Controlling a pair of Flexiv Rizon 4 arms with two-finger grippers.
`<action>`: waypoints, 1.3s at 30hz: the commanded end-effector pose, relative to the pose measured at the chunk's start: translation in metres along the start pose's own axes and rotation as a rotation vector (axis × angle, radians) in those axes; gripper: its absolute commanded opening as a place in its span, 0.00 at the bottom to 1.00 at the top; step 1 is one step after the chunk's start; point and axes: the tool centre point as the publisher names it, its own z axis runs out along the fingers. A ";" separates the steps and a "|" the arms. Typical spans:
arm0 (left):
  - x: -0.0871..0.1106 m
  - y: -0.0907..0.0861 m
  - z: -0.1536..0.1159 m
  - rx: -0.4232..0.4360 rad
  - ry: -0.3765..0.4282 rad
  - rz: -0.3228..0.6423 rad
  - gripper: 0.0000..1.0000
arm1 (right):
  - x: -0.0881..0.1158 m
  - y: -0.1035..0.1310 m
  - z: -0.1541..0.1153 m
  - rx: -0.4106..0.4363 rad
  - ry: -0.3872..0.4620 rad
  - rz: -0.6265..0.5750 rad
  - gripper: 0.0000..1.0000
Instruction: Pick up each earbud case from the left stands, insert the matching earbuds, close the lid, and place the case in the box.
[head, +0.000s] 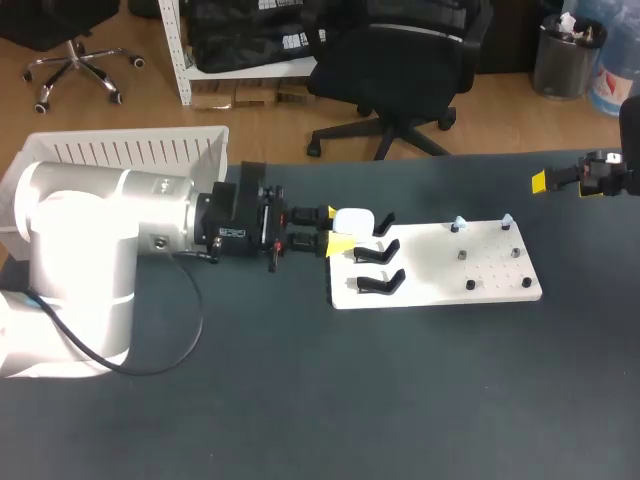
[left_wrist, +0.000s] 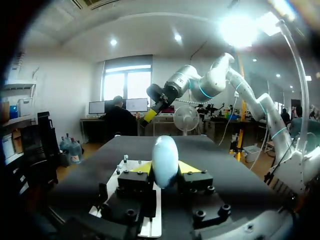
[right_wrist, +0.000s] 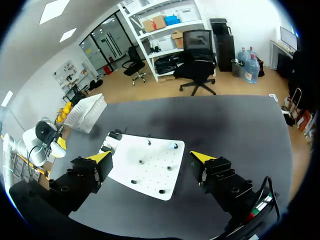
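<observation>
A white earbud case sits at the rearmost of three black stands on the left end of a white board. My left gripper is shut on it; in the left wrist view the case stands upright between the yellow tips. Whether it still touches its stand is unclear. Two pale earbuds sit on pegs at the board's far edge. My right gripper hangs open above the table's right edge, holding nothing; the right wrist view shows the board below its fingers.
A white slatted basket stands at the table's back left, behind my left arm. Small dark pegs dot the board's right half. The two front stands carry nothing.
</observation>
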 end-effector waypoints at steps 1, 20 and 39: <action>0.000 -0.003 0.000 -0.010 -0.011 0.012 0.00 | 0.000 -0.001 0.000 -0.001 0.001 -0.001 1.00; -0.007 -0.007 0.022 0.029 -0.114 0.085 0.00 | 0.025 0.086 -0.022 -0.150 0.082 -0.190 1.00; -0.007 -0.001 0.033 0.052 -0.113 0.082 0.00 | 0.070 0.168 -0.001 -0.202 0.160 -0.212 1.00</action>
